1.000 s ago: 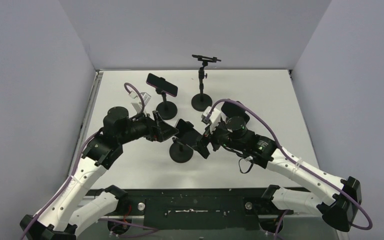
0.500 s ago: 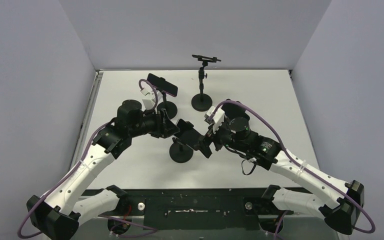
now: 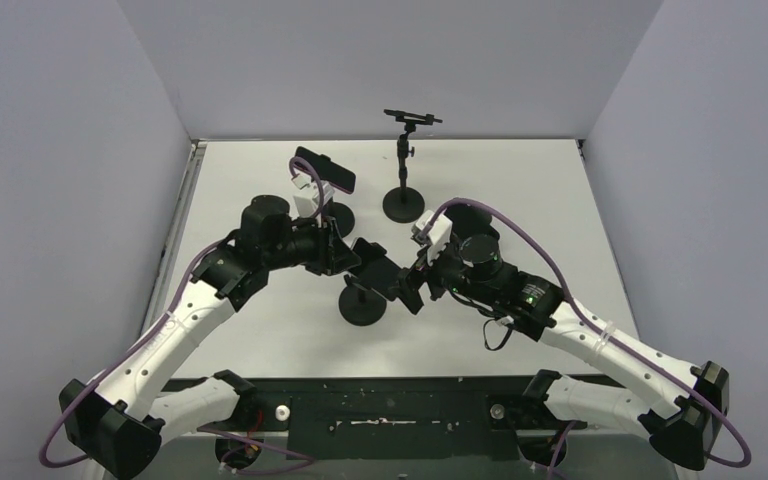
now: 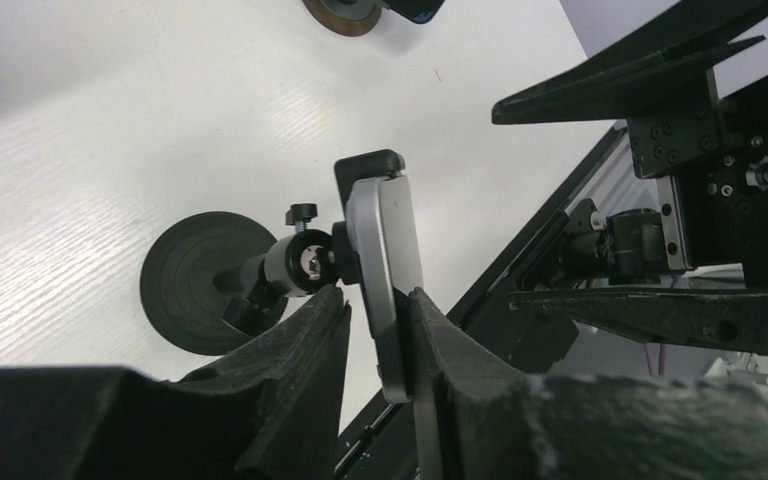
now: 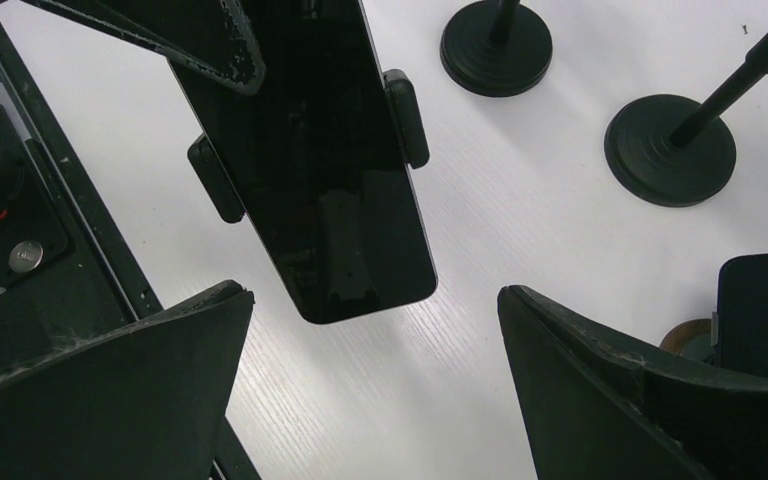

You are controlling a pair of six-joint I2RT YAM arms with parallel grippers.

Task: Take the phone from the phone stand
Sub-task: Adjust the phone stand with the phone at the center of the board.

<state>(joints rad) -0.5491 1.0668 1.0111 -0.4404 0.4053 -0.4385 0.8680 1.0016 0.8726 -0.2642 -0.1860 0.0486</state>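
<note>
Phone — left gripper, arm stretched forward, pinches its edge; right gripper faces the screen, spread wide.

clear: table right side | blocked behind phone: short stand, tall stand
</note>
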